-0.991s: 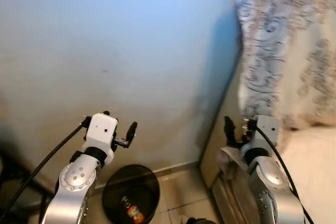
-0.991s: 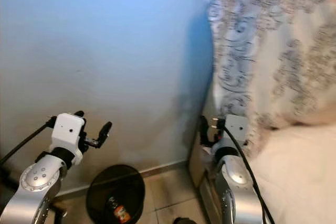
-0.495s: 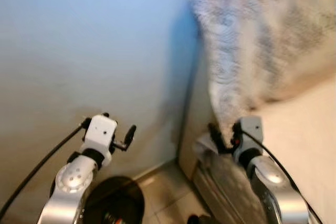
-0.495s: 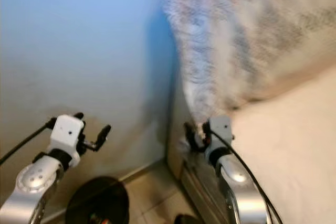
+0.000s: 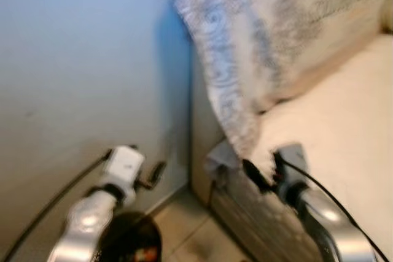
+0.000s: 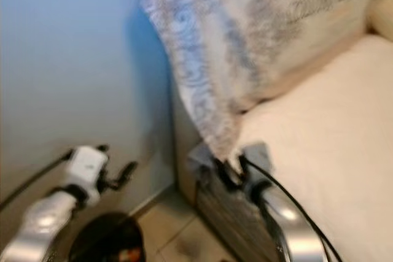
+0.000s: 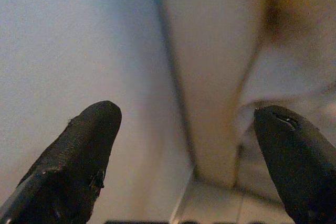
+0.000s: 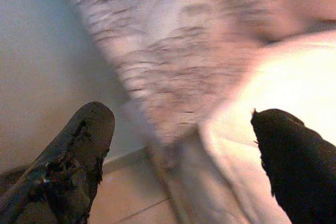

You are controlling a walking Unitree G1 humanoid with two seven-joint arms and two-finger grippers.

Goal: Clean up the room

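Right gripper (image 8: 178, 145) spread wide, nothing between the fingers (image 8: 79, 145); it's raised at the corner of the bed (image 5: 344, 121), just under the low tip of the patterned pillow (image 5: 258, 47). The pillow leans on the headboard end, overhanging the mattress edge right in front of that gripper. Left gripper (image 7: 184, 150) is also spread and empty, held up facing the blue-grey wall (image 5: 73, 59) near the bed frame's side panel (image 5: 199, 133). Black bin (image 5: 129, 243) is on the tile floor (image 5: 184, 237) below the left arm, with something red-orange inside, too blurred to identify. Head views are smeared.
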